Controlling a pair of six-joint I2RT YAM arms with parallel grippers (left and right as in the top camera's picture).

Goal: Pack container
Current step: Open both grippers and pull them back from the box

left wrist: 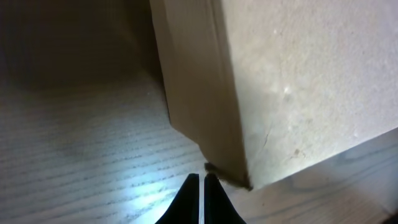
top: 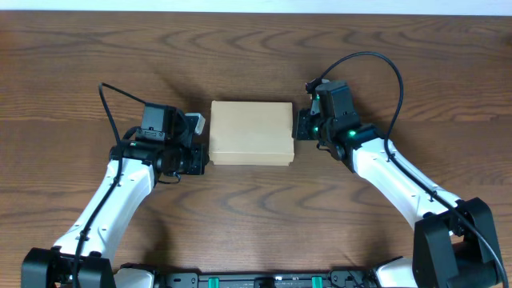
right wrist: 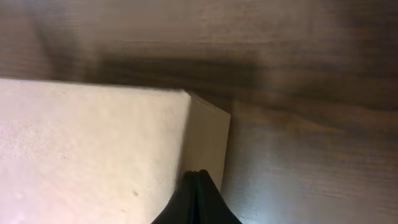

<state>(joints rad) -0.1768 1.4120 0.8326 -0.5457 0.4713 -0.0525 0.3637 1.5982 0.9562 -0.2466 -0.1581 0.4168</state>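
Observation:
The container [top: 250, 132] is a tan cardboard box with its lid down, lying in the middle of the wooden table. My left gripper [top: 202, 157] is shut and empty, its tips at the box's lower left corner. In the left wrist view the shut fingertips [left wrist: 201, 178] sit just beside the box's bottom corner [left wrist: 298, 81]. My right gripper [top: 299, 126] is shut and empty against the box's right side. In the right wrist view its tips [right wrist: 198, 175] lie at the box's top edge [right wrist: 93, 149] near the corner.
The dark wooden table [top: 256, 48] surrounds the box. A black cable [top: 376, 64] loops above the right arm, and another cable [top: 112, 104] runs by the left arm.

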